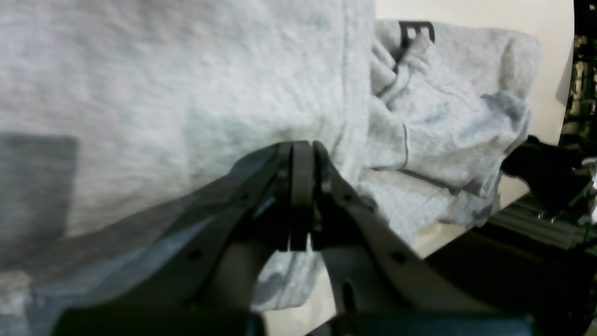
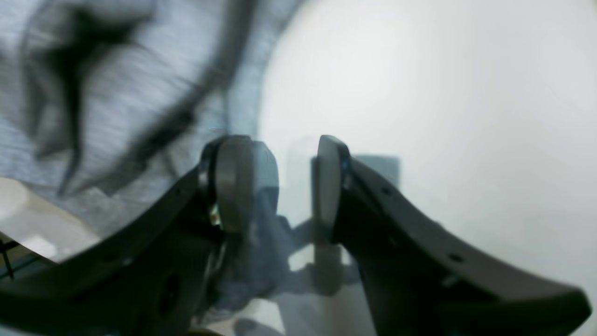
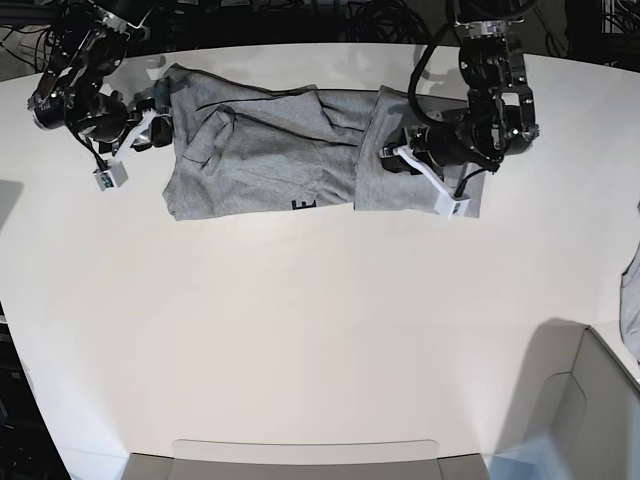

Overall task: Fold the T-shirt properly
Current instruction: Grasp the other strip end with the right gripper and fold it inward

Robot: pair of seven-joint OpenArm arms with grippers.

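The T-shirt (image 3: 270, 150) lies crumpled along the far edge of the white bench (image 3: 300, 330), its long axis running from my right arm's side to my left arm's side. A second grey piece of cloth (image 3: 420, 185) overlaps its end on my left arm's side; I cannot tell whether that is a folded-over part of the same shirt. A few dark letters (image 3: 303, 203) peek out at the near hem, so more than one garment may be bunched here.

My left hand (image 1: 302, 154) is above that overlapping cloth, fingers pressed together. From its wrist view the grey fabric fills the space right behind the tips, but I cannot tell whether any is pinched between them.

My right hand (image 2: 275, 182) sits at the shirt's opposite end, just off its edge, fingers spread with nothing between them. The shirt lies to one side of it in the wrist view, bare bench on the other. I judge each hand is nearest its own end.
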